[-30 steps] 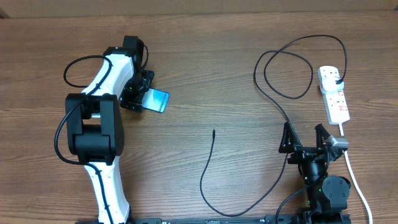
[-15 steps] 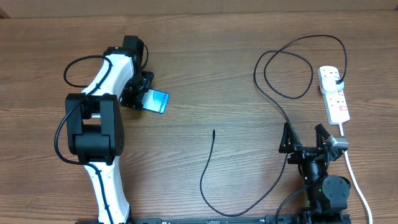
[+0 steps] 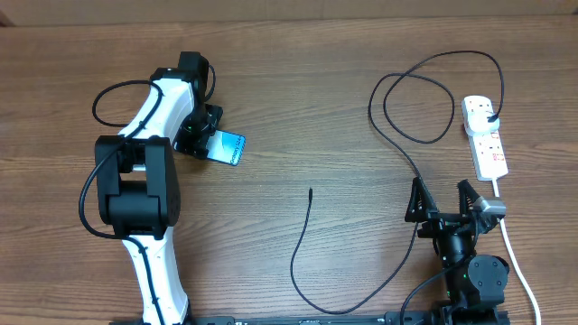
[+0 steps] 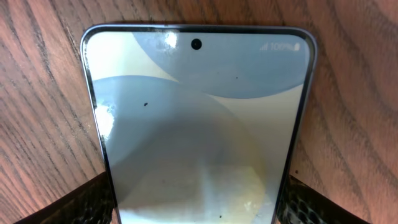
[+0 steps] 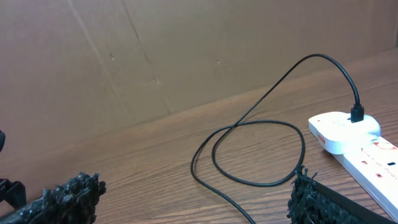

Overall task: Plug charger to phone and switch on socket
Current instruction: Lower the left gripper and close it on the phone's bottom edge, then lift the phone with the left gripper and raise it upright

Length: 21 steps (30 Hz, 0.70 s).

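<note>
One slim rectangular smartphone with a glossy glass face and dark rounded edges (image 4: 199, 118) lies flat between the two black, rough-textured fingers (image 4: 93, 202) of the left pincer (image 4: 199, 202). One finger stands at each long edge; I cannot tell whether they pinch it. Its screen shows soft curved shapes, a single round camera hole, and "100%" in the top corner.

One long, thin black charger cable (image 3: 309, 200) rests on the brown wood-grain table (image 3: 316, 90). Its small free tip sits well apart from the left pincer, between the two pincers. The cable makes one loop beyond the right pincer (image 3: 442, 200), whose two fingers are spread wide with nothing between them.

The cable's black plug sits in a white charger block on one white, elongated plastic power strip with red marks (image 3: 489, 149), beyond that pincer and to its right. The strip's thick white cord (image 3: 508, 242) runs past the pincer's right side. Its print is too small to read.
</note>
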### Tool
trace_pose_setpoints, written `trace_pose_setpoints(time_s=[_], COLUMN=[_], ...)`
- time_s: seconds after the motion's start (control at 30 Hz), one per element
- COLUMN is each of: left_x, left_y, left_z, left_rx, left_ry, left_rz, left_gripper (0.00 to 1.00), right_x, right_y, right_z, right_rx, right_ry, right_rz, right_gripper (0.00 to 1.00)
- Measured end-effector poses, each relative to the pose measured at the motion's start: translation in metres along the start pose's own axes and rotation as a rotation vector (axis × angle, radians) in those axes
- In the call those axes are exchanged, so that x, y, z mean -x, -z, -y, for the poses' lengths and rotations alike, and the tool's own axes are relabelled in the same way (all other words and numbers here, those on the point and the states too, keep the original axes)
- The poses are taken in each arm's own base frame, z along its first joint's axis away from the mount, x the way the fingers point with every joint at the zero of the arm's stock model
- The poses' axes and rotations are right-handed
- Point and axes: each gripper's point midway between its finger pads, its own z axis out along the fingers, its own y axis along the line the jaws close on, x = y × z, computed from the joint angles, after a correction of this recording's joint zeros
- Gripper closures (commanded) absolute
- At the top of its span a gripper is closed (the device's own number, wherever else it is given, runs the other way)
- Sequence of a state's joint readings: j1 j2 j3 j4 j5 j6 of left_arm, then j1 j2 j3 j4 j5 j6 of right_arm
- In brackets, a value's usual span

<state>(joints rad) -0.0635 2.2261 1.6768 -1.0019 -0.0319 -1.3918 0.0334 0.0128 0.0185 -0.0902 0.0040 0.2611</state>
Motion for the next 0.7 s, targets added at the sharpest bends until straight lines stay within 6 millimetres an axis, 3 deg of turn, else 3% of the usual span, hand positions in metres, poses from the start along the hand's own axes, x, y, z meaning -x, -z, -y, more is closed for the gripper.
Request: trace_pose_setpoints(time_s=[0.13, 0.27, 0.43, 0.5, 0.7], left_x=[0.0003, 0.0003, 0.0003, 0.0003, 0.0003], left_y=[0.0000, 0.0000, 0.0001, 0.0001, 0.0001], left_z=[0.0000, -0.0001, 0.0001, 0.0001, 0.0001], left_rx=[0.000, 0.000, 0.000, 0.000, 0.000], left_ry=[0.000, 0.000, 0.000, 0.000, 0.000], left_rz=[0.002, 0.002, 0.002, 0.002, 0.002], left_gripper=[0.28, 0.41, 0.84, 0.96, 0.96], right_x=[0.0001, 0.0000, -0.0001, 0.0000, 0.0000], right_y=[0.0000, 0.0000, 0.0000, 0.0000, 0.0000], right_z=[0.0000, -0.0001, 0.0000, 0.0000, 0.0000], right_rx=[0.000, 0.000, 0.000, 0.000, 0.000], right_ry=[0.000, 0.000, 0.000, 0.000, 0.000], right_rz=[0.000, 0.000, 0.000, 0.000, 0.000], right_gripper=[0.00, 0.00, 0.00, 0.00, 0.00])
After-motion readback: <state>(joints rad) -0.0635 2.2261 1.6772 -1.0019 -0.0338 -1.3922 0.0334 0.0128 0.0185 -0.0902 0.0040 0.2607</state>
